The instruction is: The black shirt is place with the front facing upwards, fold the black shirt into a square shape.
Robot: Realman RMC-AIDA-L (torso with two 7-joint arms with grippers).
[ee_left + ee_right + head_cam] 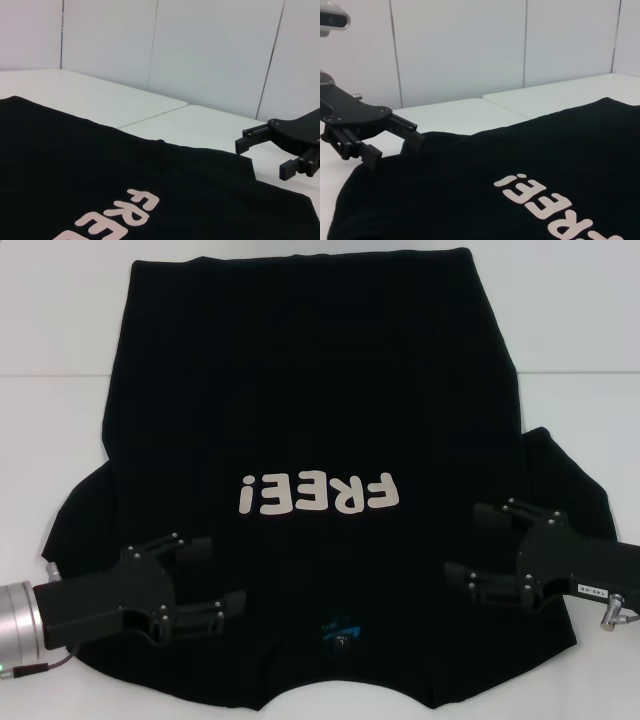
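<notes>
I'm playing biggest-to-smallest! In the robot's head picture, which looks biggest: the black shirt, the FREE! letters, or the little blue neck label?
1. The black shirt, filling most of the picture.
2. The FREE! letters.
3. The blue neck label, tiny.

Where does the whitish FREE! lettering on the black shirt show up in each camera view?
Head view: whitish block lettering "FREE!" sits mid-picture, upside down, on the large black cloth shirt.
Left wrist view: only part of the lettering shows, at the lower edge.
Right wrist view: lettering at the lower right, partly cut off.
Shared landmark: the white table's seam.
</notes>
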